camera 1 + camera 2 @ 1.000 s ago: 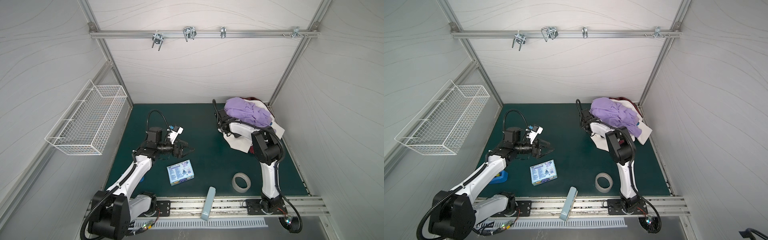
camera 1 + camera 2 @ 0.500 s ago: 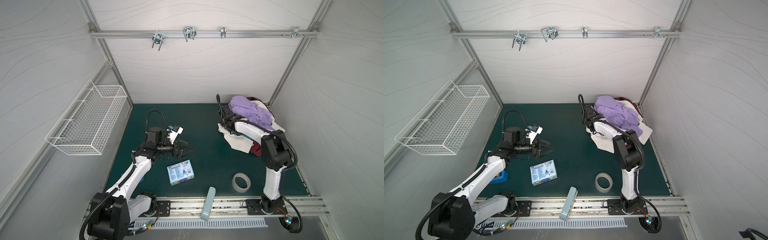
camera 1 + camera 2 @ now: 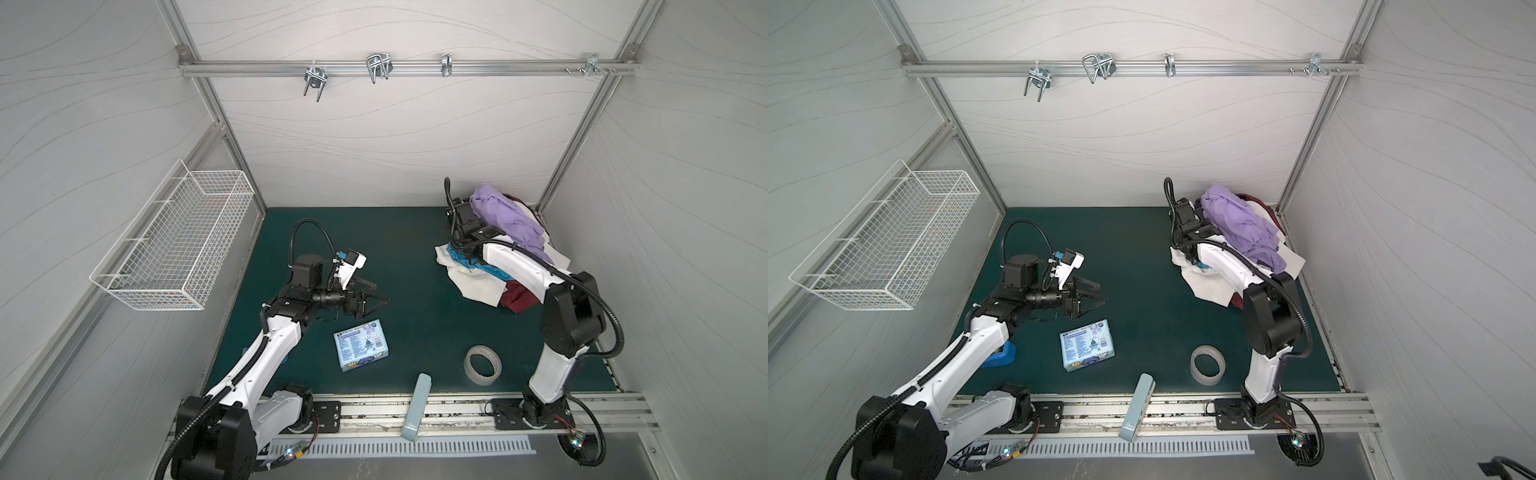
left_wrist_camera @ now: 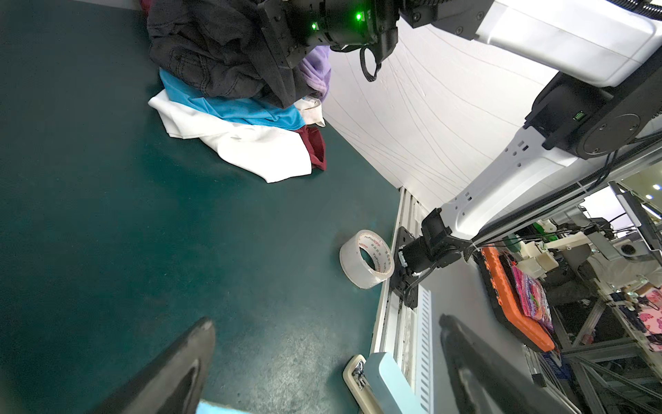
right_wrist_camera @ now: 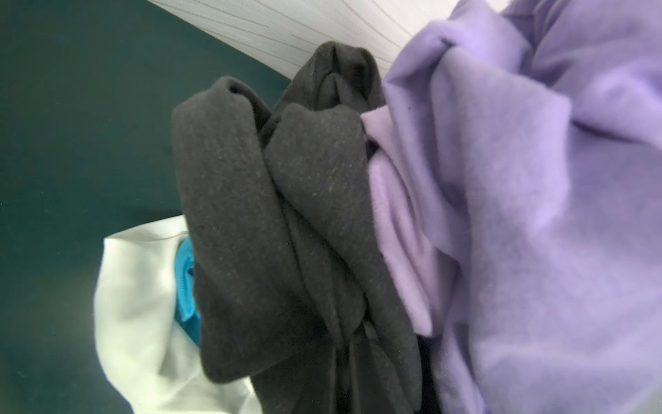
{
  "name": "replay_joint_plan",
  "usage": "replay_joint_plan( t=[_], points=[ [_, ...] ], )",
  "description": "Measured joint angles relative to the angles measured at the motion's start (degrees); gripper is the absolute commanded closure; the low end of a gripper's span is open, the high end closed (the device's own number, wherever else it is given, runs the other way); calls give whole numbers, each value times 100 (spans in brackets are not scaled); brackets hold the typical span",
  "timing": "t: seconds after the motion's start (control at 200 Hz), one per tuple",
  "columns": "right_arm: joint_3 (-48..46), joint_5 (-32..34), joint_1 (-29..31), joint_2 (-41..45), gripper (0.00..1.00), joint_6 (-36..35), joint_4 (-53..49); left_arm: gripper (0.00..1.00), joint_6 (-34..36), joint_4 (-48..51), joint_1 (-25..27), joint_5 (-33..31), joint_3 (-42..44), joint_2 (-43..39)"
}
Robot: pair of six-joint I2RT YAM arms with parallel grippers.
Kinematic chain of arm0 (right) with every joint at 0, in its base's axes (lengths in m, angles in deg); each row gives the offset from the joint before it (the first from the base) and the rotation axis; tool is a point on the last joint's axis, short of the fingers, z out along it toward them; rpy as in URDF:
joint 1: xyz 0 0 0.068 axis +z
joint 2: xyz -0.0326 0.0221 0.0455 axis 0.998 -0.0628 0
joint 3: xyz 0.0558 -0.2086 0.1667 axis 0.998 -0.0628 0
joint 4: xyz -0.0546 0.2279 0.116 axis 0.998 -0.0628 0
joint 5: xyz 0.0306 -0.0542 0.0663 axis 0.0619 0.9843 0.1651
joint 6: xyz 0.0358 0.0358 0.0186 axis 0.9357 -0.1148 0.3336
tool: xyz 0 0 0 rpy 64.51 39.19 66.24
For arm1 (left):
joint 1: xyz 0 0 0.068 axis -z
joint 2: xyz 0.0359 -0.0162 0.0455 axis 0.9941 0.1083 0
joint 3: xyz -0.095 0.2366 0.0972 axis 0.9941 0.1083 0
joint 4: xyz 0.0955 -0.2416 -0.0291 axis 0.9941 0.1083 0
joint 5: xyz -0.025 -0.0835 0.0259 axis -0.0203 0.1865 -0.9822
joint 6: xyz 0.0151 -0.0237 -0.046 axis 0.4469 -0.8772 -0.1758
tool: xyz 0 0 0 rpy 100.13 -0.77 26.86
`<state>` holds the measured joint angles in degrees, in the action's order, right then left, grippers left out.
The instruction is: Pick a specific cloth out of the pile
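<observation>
Dark green mat (image 3: 415, 249) inside a booth of white wavy-grain walls (image 3: 374, 145) on aluminium framing. There is a hook rail (image 3: 415, 68) high on the back wall and a wire basket (image 3: 174, 237) on the left wall. Loose on the mat are a blue box (image 3: 360, 350), a tape roll (image 3: 482, 365) and a pale-blue oblong item (image 3: 415, 409) overhanging the front edge. The pile (image 3: 478, 286) sits in the far right corner. The lilac garment (image 3: 507, 220) is on top, with the white cloth (image 4: 250, 147), a turquoise piece (image 4: 229, 107) and a maroon piece (image 4: 317, 147) underneath. The cloth (image 5: 286, 215) is matte charcoal, plain and soft, and bunched into thick vertical folds. It lies on the pile's near-left side, pressed against the lilac and above the turquoise and white. The right gripper (image 4: 284, 89) is clenched on the cloth, fingers buried in the fabric. The left gripper (image 3: 379, 292) hovers mid-mat just beyond the box, released, jaws wide apart and nothing in them.
</observation>
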<state>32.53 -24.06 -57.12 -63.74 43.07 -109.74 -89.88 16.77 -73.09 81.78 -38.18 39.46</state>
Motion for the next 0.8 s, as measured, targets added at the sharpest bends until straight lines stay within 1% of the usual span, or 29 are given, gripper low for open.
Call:
replay_joint_plan(
  t=[0.315, 0.801],
  points=[
    [4, 446, 37, 496, 100, -511, 48, 1, 85, 136, 24, -9, 0, -28],
    [223, 767, 37, 730, 100, -1178, 304, 1, 129, 190, 61, -35, 0, -142]
  ],
)
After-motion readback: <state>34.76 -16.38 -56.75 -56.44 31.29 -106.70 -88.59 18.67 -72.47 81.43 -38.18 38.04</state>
